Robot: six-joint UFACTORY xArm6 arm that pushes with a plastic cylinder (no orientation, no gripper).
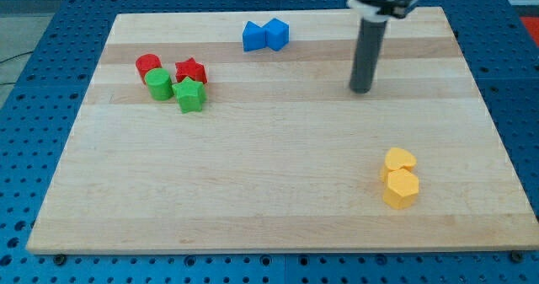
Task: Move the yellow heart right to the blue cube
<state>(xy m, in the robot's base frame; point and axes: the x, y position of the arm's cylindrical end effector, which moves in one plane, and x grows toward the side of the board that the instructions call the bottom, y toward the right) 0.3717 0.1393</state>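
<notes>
The yellow heart (399, 160) lies at the view's lower right on the wooden board (278, 191), touching a yellow hexagon block (401, 189) just below it. The blue cube (277, 33) sits near the view's top centre, touching another blue block (254, 37) on its left. My tip (360, 89) rests on the board to the right of and below the blue cube, and well above the yellow heart. It touches no block.
A cluster sits at the view's upper left: a red cylinder (148, 65), a green cylinder (158, 85), a red star (191, 70) and a green star (191, 96). The board's edges border a blue perforated table (34, 149).
</notes>
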